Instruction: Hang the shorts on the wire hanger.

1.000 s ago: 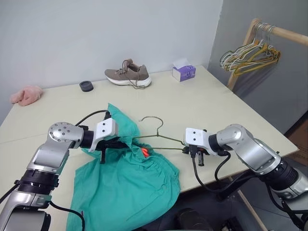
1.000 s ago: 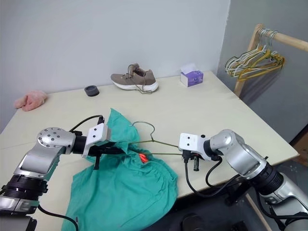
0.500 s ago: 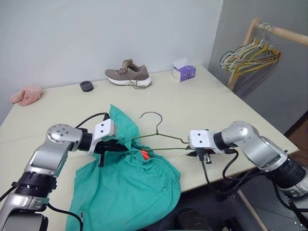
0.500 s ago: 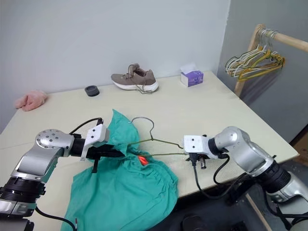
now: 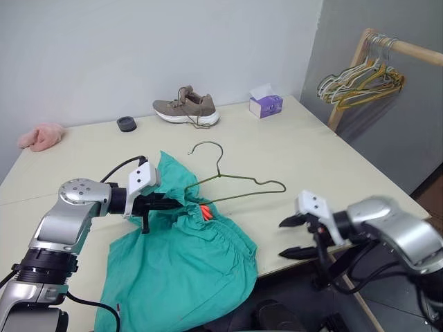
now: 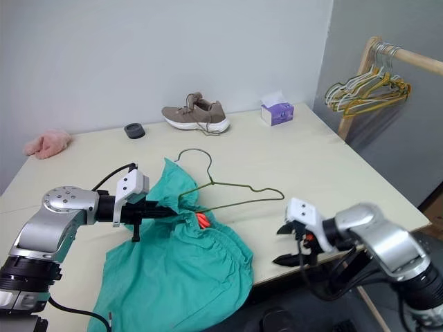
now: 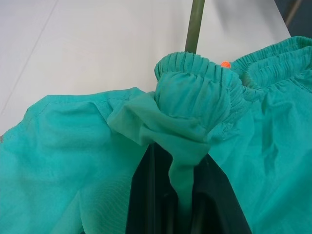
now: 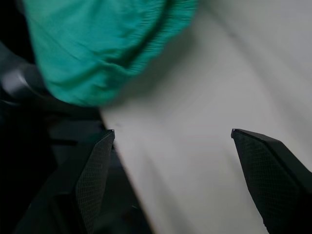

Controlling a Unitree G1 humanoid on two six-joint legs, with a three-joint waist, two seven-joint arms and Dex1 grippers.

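You have even, soft room light in both head views, bright enough with no glare on the counter. Shadows are faint: a thin one under the wire hanger and a soft one beneath the shoe. The right gripper is smeared by motion blur in the head views. Your right wrist view is blurred beyond the gripper fingers, the shorts just a soft teal patch above a dark area. The left wrist view is sharp on the bunched fabric, softer toward its edges
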